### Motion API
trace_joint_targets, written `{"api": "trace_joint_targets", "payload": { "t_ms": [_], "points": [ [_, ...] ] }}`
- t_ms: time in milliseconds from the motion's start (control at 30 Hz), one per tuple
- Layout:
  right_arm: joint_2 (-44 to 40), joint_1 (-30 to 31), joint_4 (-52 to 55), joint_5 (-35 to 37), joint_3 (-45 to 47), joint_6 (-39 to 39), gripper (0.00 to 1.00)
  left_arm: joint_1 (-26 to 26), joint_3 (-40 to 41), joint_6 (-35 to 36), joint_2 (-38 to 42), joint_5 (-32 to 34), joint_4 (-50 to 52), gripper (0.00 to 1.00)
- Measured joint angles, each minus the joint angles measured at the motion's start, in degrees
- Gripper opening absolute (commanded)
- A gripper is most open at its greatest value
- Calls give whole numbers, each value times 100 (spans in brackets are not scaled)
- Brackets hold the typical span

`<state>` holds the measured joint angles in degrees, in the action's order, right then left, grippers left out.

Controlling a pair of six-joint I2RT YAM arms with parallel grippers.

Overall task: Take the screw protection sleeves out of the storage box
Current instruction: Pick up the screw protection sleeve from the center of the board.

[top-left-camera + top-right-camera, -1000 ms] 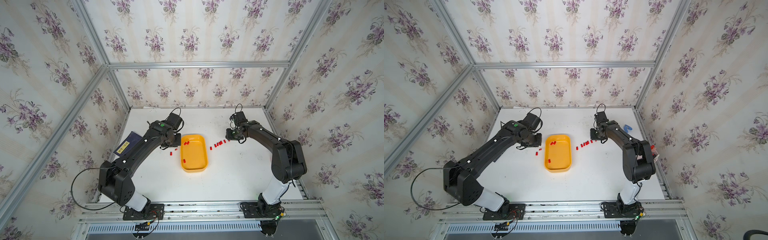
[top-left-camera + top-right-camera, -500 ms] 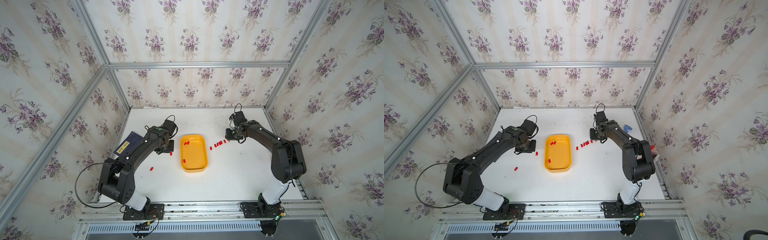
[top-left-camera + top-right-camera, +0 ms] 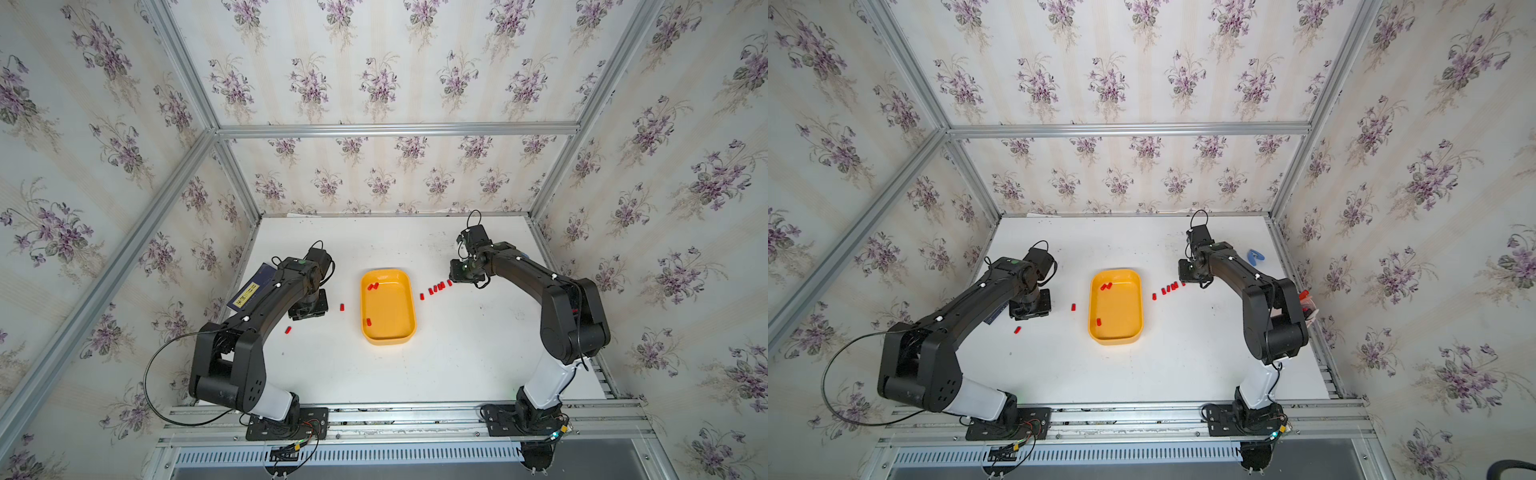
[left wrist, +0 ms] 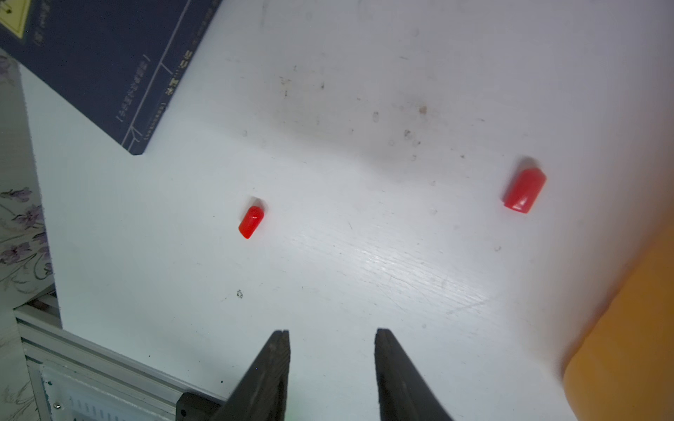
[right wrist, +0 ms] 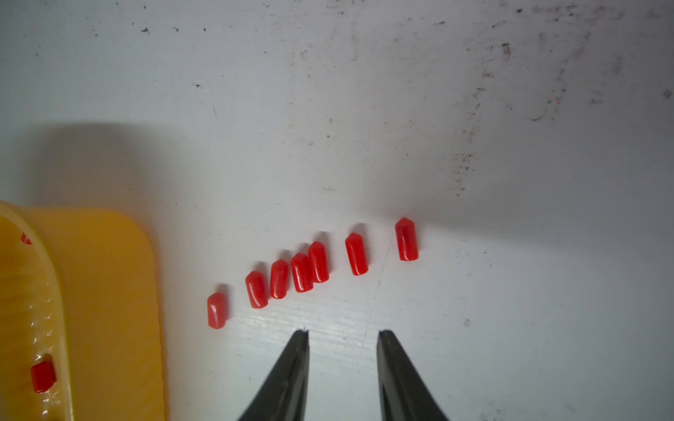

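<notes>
Three sleeves (image 3: 372, 286) lie in the box (image 3: 390, 305): two close together at its far end, one alone near its left wall. Each is a small glossy red cap, tapered at one end. Seven more lie in a slanted row on the table (image 3: 457, 353) right of the box, under the right gripper (image 5: 343, 332), whose jaws are apart and empty. Two lie left of the box near the left gripper (image 4: 332, 332), jaws likewise apart and empty, beside the booklet (image 4: 91, 54).
</notes>
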<state>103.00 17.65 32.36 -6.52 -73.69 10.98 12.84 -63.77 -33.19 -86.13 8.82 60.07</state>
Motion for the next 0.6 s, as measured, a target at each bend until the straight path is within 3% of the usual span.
{"api": "trace_joint_targets", "payload": {
  "t_ms": [267,600],
  "points": [
    [-87,28,-70,-66,72,61,36,-546,-382,13,-295,61,323,44],
    [-122,28,-212,-352,26,61,37,-1335,-393,-22,-28,4,466,45]
  ]
}}
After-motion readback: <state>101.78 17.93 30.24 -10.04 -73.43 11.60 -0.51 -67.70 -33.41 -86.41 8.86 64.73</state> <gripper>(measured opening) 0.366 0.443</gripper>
